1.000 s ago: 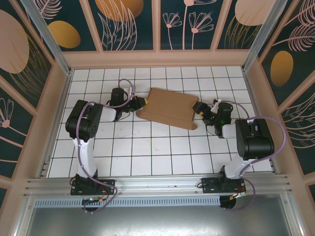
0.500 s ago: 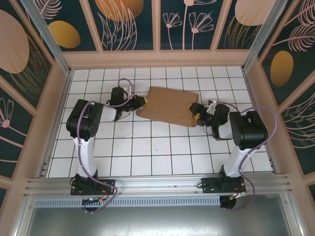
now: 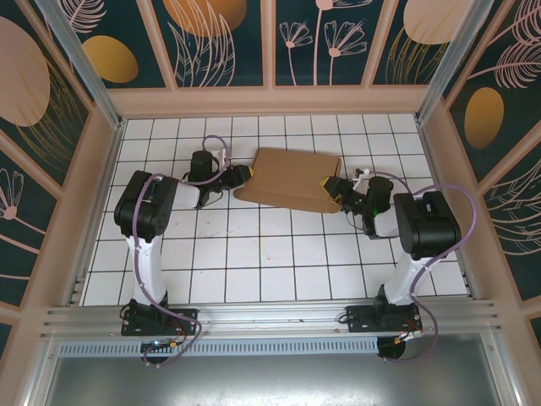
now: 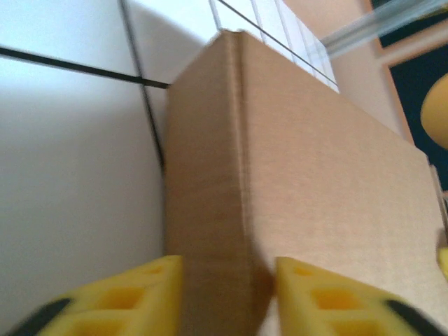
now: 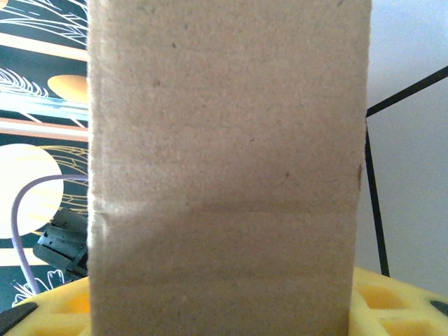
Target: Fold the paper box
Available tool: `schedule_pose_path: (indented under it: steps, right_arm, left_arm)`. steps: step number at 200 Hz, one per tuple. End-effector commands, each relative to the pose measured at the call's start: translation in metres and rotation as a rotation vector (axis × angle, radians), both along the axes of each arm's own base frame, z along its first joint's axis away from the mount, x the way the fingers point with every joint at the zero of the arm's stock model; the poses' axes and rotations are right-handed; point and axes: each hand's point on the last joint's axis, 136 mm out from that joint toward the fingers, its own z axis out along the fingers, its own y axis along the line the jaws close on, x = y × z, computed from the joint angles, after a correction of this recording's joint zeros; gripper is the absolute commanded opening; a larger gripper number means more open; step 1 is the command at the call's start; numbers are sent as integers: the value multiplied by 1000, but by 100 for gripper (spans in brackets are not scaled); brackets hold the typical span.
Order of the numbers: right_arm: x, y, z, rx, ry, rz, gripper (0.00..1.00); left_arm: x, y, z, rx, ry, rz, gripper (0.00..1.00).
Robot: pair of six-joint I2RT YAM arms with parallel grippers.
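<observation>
On the left, the left gripper (image 3: 240,176) is held low over the tiled table (image 3: 254,262) at the left end of the paper box (image 3: 292,178). In its wrist view a folded, doubled edge of the box (image 4: 315,175) is seen between the yellow fingers (image 4: 150,294), and the jaws appear to be opening around that edge. The box itself is found in the far middle of the table, between the two grippers, slightly skewed to the tile lines. Against a second ago, its footprint is little changed: the near right corner and the near edge lie about where they were. It is judged that the fold is well under way, though not yet locked. On the right, the right gripper (image 3: 336,191) — already at the box a second ago — is still at the right end. There a cardboard panel (image 5: 227,140) is seen standing between its fingers (image 5: 392,301); whether it is clamped or merely bracketed cannot be told.
</observation>
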Motion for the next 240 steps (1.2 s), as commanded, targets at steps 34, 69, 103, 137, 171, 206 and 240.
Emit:
schedule_pose_path:
  steps: [34, 69, 103, 137, 171, 206, 240]
  right_arm:
    - [11, 3, 31, -26, -92, 14, 45]
    - [13, -3, 50, -36, -127, 3, 45]
    - [14, -7, 75, -64, -173, 3, 45]
    - [11, -15, 106, -76, -239, -16, 45]
    - [7, -24, 126, -79, -282, -28, 45]
    - [0, -30, 143, -41, -309, -31, 45]
    - [-7, -35, 157, -3, -324, -26, 45]
  left_arm:
    - [-15, 21, 35, 133, -210, 88, 99]
    - [-34, 13, 90, 311, -530, 112, 99]
    - [-57, 8, 159, 485, -829, 219, 99]
    - [-68, 4, 200, 692, -996, 249, 99]
    - [-74, 27, 209, 909, -1184, 328, 99]
    - [-86, 12, 206, 1062, -1412, 176, 99]
    - [-115, -16, 189, 1134, -1683, -24, 97]
